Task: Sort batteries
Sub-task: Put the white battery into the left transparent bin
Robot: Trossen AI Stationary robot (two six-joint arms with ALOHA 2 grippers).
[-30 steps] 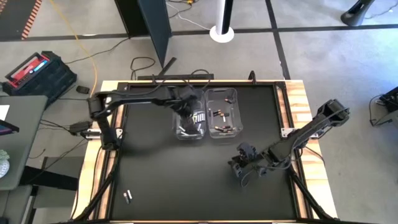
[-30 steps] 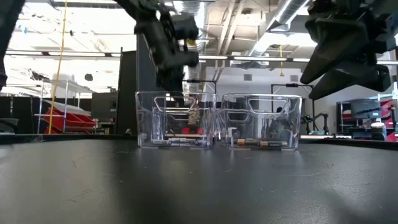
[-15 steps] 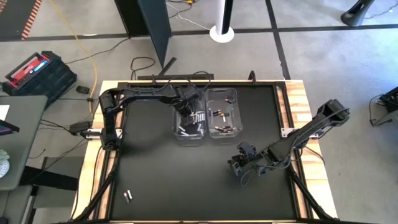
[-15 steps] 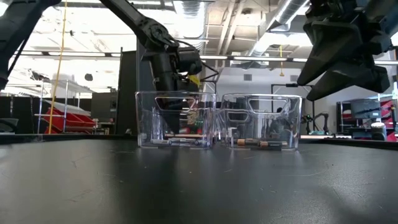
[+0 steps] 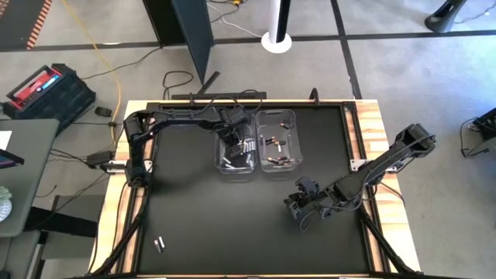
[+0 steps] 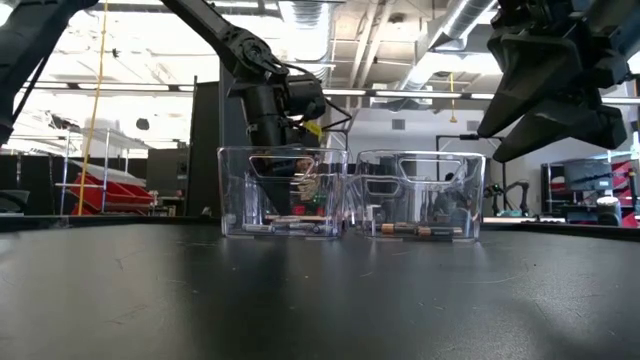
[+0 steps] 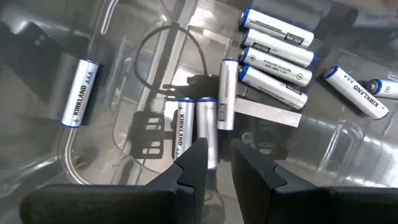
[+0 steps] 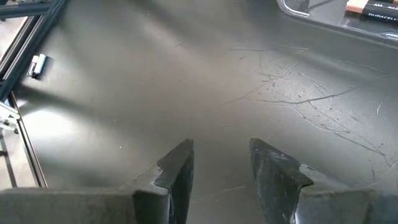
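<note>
Silvery-white batteries (image 7: 273,53) lie on the floor of the left clear bin (image 5: 221,169). Dark, copper-ended batteries (image 5: 279,160) lie in the right clear bin (image 5: 298,124). My left gripper (image 7: 219,155) hangs inside the left bin, pointing down. It is open by a narrow gap, holds nothing, and its fingertips hover just above three batteries lying side by side (image 7: 205,127). My right gripper (image 8: 221,158) is open and empty, hovering above bare mat on the near side of the right bin (image 5: 298,213).
Two loose batteries (image 5: 159,245) lie on the black mat near the table's near-left corner, also seen far off in the right wrist view (image 8: 37,65). The two bins stand side by side toward the far edge. A metal frame rail (image 8: 18,37) borders the mat.
My left gripper has lowered into the left bin, its elbow swinging inward. The right arm has kept still.
</note>
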